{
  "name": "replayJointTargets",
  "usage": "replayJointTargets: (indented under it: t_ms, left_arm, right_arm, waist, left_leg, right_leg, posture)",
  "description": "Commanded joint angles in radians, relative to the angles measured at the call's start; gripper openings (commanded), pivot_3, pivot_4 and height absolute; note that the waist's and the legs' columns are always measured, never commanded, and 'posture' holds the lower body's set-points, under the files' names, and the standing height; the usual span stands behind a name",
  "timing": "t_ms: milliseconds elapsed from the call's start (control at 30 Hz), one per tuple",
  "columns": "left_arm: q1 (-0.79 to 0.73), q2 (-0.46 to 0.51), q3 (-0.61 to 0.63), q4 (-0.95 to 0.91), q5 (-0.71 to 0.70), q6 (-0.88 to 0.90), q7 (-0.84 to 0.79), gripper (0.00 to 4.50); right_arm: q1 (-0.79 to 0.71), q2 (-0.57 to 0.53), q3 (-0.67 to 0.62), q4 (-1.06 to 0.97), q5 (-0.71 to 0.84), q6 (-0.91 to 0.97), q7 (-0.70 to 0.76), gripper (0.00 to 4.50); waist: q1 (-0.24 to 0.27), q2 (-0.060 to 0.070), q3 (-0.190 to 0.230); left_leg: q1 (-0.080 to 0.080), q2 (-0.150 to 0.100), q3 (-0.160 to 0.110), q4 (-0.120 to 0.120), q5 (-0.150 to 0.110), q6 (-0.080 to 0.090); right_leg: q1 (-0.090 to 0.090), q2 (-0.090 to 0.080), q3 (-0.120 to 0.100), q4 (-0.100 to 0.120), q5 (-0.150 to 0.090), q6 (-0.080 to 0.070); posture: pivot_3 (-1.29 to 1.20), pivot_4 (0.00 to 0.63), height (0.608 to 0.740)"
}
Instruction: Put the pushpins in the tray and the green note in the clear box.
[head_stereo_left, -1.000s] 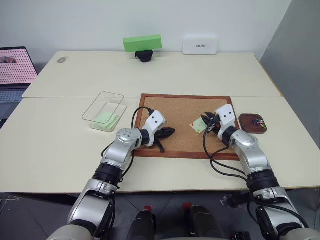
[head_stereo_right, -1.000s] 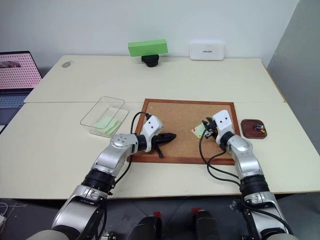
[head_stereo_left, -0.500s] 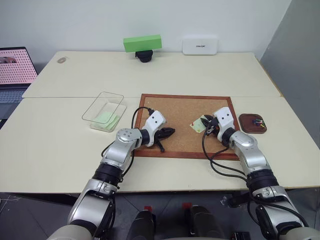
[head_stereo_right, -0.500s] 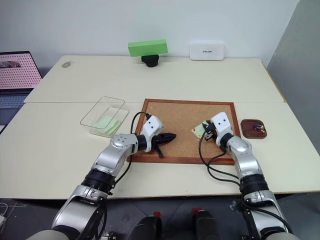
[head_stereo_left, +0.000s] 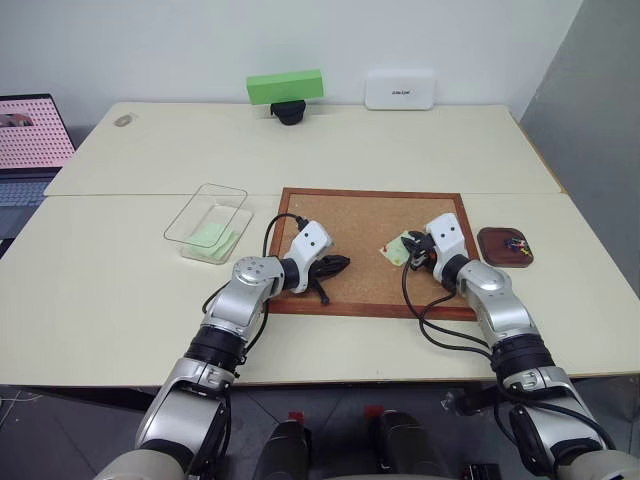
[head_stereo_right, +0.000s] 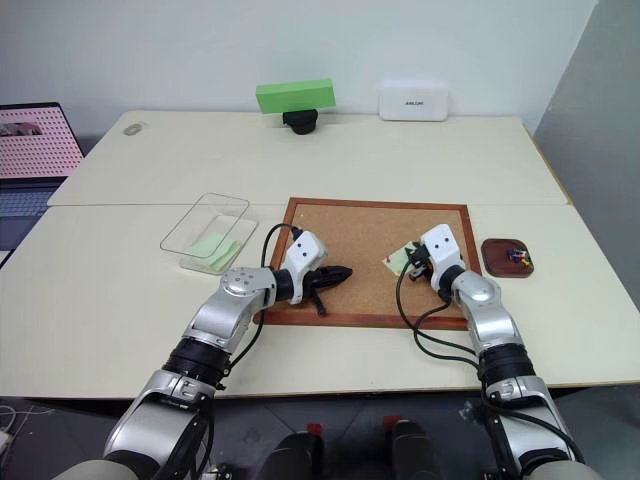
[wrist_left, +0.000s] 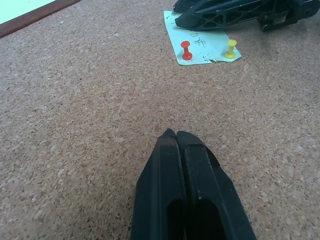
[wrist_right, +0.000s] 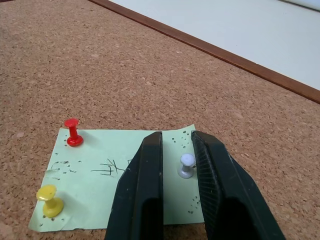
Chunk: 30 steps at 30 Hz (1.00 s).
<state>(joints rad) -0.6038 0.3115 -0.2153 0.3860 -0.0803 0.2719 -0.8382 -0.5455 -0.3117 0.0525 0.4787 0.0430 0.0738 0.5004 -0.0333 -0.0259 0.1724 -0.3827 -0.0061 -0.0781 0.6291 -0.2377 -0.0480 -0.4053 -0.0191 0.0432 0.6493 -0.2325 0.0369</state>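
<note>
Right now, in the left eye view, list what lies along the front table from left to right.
clear box → left tool → green note → right tool → tray

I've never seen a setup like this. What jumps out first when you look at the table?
The big corkboard lying flat mid-table, with both arms reaching onto it. On its right part the right gripper straddles a white pushpin stuck in a green note, beside a red pushpin and a yellow pushpin; the left gripper rests shut on bare cork. A clear box with green paper sits left of the board, a small brown tray right of it.
</note>
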Motion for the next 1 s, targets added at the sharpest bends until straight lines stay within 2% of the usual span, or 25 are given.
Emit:
replayJointTargets:
  t_ms: [33,133,433,767,1000]
  left_arm:
    - [0.006,0.002,-0.010,-0.002,0.019,0.013,0.010,0.00]
    - [0.005,0.000,-0.011,-0.001,0.020,0.014,0.010,0.00]
    - [0.007,0.000,-0.010,-0.002,0.017,0.023,0.009,0.00]
    - [0.012,0.003,-0.023,0.003,0.023,0.032,0.003,0.00]
    - [0.006,0.000,-0.039,0.015,0.027,0.040,-0.014,0.00]
  right_arm:
    - [-0.011,-0.005,-0.020,-0.005,0.010,0.006,0.001,0.53]
    - [-0.014,-0.002,-0.020,-0.003,0.013,0.005,-0.001,0.03]
    - [-0.004,0.000,-0.041,-0.023,0.034,0.000,-0.002,0.03]
    - [0.068,0.013,-0.090,-0.223,0.140,0.029,0.030,0.03]
    - [0.081,0.010,-0.097,-0.275,0.150,0.059,0.013,0.03]
  waist:
    - [0.000,0.000,0.000]
    - [0.000,0.000,0.000]
    - [0.000,0.000,0.000]
    - [0.001,0.000,0.000]
    - [0.000,0.000,0.000]
  left_leg:
    - [0.000,0.000,0.000,0.000,0.000,0.000]
    - [0.000,0.000,0.000,0.000,0.000,0.000]
    - [0.000,0.000,0.000,0.000,0.000,0.000]
    - [-0.001,0.000,0.000,0.000,0.000,0.000]
    - [0.000,0.000,0.000,0.000,0.000,0.000]
  right_leg:
    - [0.000,0.000,0.000,0.000,0.000,0.000]
    - [0.000,0.000,0.000,0.000,0.000,0.000]
    - [0.000,0.000,0.000,0.000,0.000,0.000]
    - [0.000,0.000,0.000,0.000,0.000,0.000]
    - [0.000,0.000,0.000,0.000,-0.001,0.002]
  posture:
    - [0.00,0.150,0.740]
    - [0.00,0.150,0.740]
    - [0.00,0.150,0.740]
    - [0.00,0.150,0.740]
    - [0.00,0.150,0.740]
